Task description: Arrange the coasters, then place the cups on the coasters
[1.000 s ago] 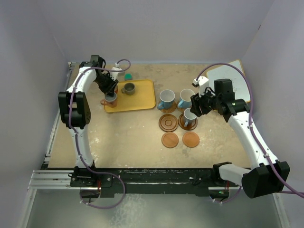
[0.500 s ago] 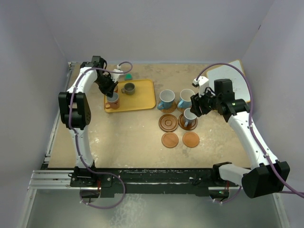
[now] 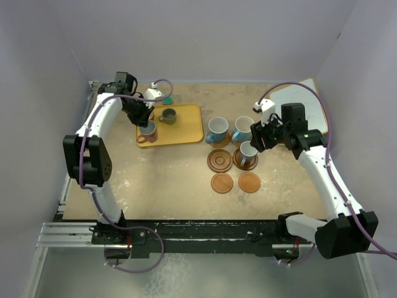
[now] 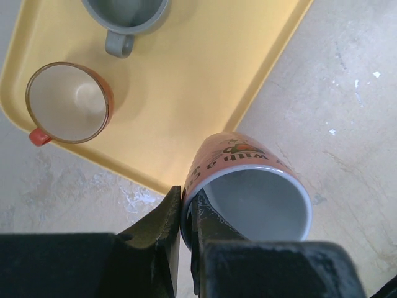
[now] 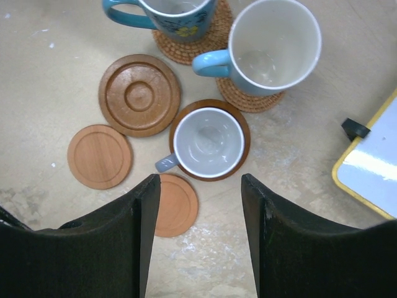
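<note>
left gripper (image 4: pixel 185 208) clenched on the orange cup (image 4: pixel 248 186) by its rim, upper left: pickup step. next, carry it to the bare dark coaster, near the centre. right gripper (image 5: pixel 197 186) hangs released.

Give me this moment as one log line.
left gripper: shut on printed cup, near tray edge | right gripper: open over small cup on coaster | bare coasters: three

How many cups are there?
6. On coasters: two blue cups and a small white cup. On the yellow tray: a grey cup and an orange-brown cup. The left hand holds a printed cup. None look hidden.
</note>
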Available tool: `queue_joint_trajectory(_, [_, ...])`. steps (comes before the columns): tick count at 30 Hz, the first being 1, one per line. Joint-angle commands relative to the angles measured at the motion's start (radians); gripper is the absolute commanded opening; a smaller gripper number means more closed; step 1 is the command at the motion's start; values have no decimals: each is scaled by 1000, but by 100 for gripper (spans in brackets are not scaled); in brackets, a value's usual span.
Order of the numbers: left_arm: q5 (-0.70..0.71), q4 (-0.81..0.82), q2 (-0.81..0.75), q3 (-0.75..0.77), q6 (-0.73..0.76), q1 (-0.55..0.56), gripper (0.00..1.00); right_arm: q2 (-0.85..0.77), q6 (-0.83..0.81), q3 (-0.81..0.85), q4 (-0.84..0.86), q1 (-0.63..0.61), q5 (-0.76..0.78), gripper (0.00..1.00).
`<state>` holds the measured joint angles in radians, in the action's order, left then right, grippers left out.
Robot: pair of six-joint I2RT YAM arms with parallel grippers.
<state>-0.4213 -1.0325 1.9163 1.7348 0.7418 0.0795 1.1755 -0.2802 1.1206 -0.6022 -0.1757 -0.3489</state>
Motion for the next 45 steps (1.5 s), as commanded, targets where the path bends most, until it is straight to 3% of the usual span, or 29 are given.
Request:
queue_joint_trajectory(1, [-74,98,-156,-60,-76,35,3,-23,24,-8,23,30,103,59])
queue_joint_trajectory(9, [-90,228,-310,-170,-193,139,3,-37,78,-17,60,85,224,66])
queue_joint_trajectory(16, [-93,355,-350,-180,-383,236,3,-56,111,-26,77,124,265,100])
queue_joint_trajectory(22, [-61,470,-336,-183,-530,334,3,-64,129,-28,89,156,313,100])
queue_joint_trajectory(34, [159,517,-240,-145,-639,593,3,-82,138,-29,94,204,311,100])
queue_joint_trajectory(45, [207,495,-91,-54,-697,686,3,-88,140,-28,88,212,294,100])
